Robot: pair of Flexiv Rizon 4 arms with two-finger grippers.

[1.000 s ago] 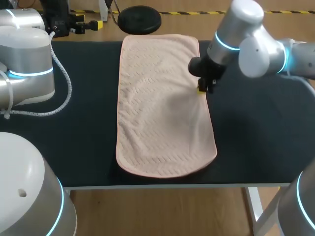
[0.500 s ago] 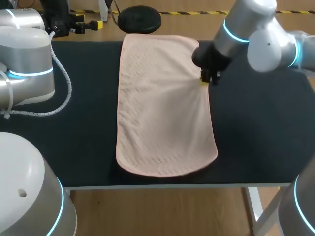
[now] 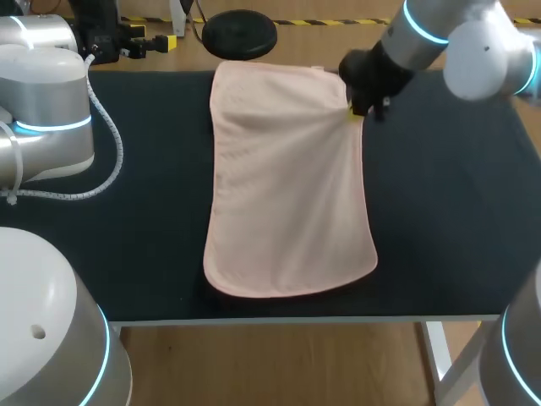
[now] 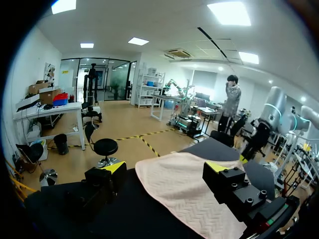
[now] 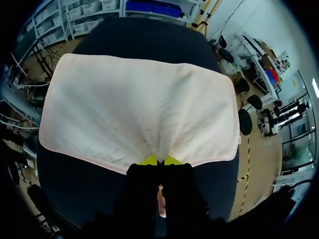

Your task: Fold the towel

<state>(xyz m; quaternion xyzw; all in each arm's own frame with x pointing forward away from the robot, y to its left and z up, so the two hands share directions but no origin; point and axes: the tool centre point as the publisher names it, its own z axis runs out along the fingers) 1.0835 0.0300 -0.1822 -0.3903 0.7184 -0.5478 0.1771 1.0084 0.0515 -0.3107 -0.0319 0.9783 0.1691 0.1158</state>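
The right gripper [image 3: 356,111] has lifted the pink towel's right edge, drawing the cloth up in creases. The pink towel lies lengthwise on the black desk [image 3: 448,211], its near end by the front edge. Farther back, the right gripper is clenched on its right edge. The left gripper [image 4: 165,169] hangs released, off to the towel's side.

I am logging one non-task item: the dark table [image 3: 456,220], spreading beneath and beyond my right gripper [image 3: 356,112].
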